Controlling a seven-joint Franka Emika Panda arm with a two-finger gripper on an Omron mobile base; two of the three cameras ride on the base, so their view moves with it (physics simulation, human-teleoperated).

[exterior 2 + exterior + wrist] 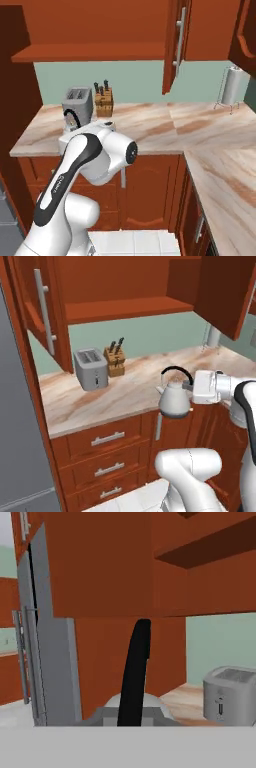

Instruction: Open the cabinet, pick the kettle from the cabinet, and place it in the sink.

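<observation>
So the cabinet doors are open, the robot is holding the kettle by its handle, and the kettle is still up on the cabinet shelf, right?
Not quite. The cabinet doors are open and the gripper holds the kettle by its handle, but the kettle is not on the shelf. The left base view shows it down at counter height, by the counter's front edge, with the shelf bare above.

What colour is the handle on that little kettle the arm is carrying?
Black, a thin arch over the silver-grey kettle. The left base view shows it best.
</observation>
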